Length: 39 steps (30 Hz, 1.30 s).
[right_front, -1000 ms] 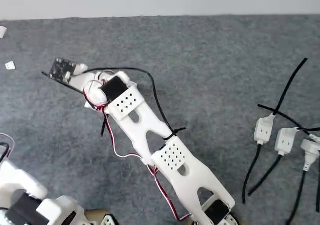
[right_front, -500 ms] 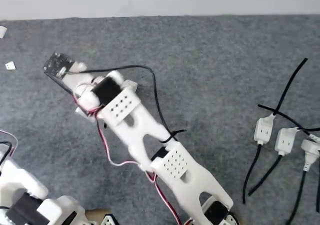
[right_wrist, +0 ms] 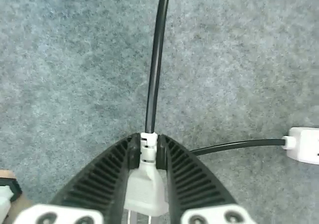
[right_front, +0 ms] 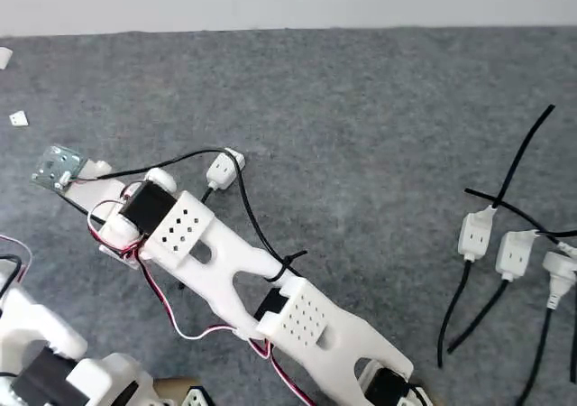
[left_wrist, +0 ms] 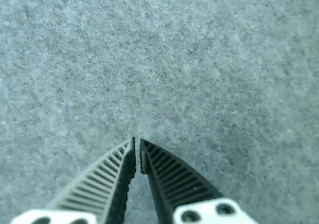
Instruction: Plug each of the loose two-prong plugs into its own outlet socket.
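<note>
Lab bench: grey felt mat (right_front: pixel 379 135), white wall (right_front: pixel 288 0).

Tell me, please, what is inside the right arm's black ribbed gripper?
A white two-prong plug, black cord leading out; the right gripper covers its sides.

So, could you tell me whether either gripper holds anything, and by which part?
The right gripper holds a plug, fingers clamped on the sides of its body by the cord end. The left gripper is shut on nothing.
</note>
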Each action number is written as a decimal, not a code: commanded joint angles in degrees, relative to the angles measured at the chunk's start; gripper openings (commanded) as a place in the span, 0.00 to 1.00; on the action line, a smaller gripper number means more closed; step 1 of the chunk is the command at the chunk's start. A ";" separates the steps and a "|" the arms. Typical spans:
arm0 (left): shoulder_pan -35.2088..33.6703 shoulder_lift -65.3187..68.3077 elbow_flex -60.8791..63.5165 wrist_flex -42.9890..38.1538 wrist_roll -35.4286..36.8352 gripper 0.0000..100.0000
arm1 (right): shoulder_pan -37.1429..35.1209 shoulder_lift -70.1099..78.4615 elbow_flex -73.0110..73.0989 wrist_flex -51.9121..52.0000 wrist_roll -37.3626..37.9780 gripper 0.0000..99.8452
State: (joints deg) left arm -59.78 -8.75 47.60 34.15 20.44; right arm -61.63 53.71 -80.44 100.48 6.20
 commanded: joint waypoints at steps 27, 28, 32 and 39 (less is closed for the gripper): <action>13.80 -2.20 0.75 5.63 -18.37 0.02 | 24.13 -35.03 24.53 2.59 -1.67 0.01; 13.80 -2.20 0.75 5.63 -18.37 0.02 | 25.01 -37.23 26.29 2.59 -1.67 0.01; 15.03 -2.20 0.75 5.63 -18.37 0.02 | 31.34 -45.41 32.97 2.51 -1.58 0.01; 20.13 -2.55 0.31 5.63 -18.46 0.02 | 44.18 -52.88 48.18 1.19 1.05 0.01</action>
State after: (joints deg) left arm -42.02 -8.75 48.75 39.34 2.42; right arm -21.71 4.92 -36.84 100.57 6.20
